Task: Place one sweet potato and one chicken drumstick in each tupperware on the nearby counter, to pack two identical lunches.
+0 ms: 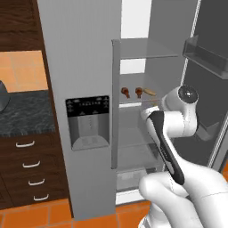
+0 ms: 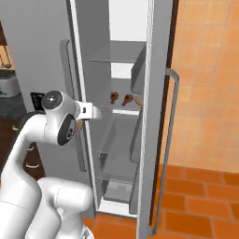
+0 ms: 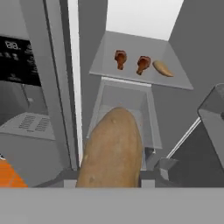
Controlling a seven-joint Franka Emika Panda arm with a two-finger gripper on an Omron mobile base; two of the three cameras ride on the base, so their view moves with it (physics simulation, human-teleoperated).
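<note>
A sweet potato (image 3: 113,148) sits pinched in the pincer (image 3: 109,181), its long axis running straight out from the pincer toward the open fridge shelf (image 3: 175,81). On that shelf lie two chicken drumsticks (image 3: 120,59) (image 3: 142,64), bone ends toward the shelf's front, and beside them a second sweet potato (image 3: 163,68) lying slantwise.

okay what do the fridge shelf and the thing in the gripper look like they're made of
Fridge shelf: looks like matte pale-grey plastic or frosted glass; flat, thin, no shine, so it is hard to say which. Sweet potato, held in the gripper: tan-brown vegetable skin, dull and faintly speckled.
</note>
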